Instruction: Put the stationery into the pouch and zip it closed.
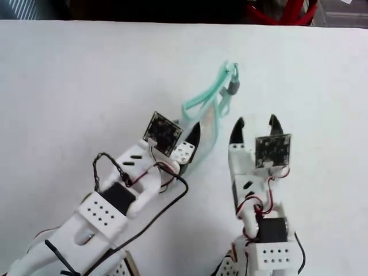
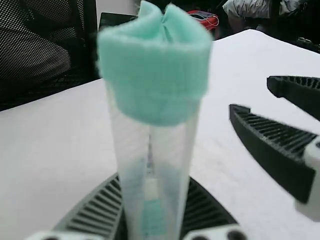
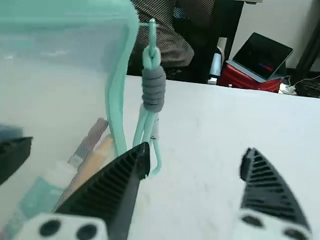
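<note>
Now the left tool is clamped on the pouch, and the right tool gapes beside it.

The left arm stretches in from the near-left corner of the white tabletop, pinching the clear, mint-edged pouch so it stands on edge. The right arm points straight up the tabletop, tips spread wide, just beside the zip cord. Stationery shows inside the pouch.

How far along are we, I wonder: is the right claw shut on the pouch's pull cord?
No, the right claw is open, jaws well apart, with the pull cord hanging beside one finger.
</note>
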Robot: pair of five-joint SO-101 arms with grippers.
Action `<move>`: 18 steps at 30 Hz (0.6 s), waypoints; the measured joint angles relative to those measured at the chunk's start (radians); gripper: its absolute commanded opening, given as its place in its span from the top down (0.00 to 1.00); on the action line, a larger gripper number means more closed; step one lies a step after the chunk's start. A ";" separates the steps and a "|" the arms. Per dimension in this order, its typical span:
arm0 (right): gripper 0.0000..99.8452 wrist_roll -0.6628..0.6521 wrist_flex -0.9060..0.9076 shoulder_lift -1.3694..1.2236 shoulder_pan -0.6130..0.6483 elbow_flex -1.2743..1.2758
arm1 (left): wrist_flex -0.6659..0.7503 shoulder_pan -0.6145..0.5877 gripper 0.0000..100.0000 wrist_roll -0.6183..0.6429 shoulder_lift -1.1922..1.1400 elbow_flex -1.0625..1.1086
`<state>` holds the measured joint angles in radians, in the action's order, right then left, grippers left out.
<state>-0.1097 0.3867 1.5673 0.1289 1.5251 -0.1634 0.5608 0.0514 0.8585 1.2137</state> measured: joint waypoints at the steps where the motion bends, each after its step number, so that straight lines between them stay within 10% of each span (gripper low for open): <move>1: 0.69 0.000 -0.031 0.003 0.012 0.023 | 0.000 0.000 0.98 0.000 0.000 0.000; 18: 0.71 0.000 -0.216 -0.129 0.077 -0.003 | 0.006 0.051 0.98 -0.002 0.017 0.025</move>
<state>-0.1097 0.1703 1.4385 0.2056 1.5221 -0.1573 0.6114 0.0499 0.8753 1.2382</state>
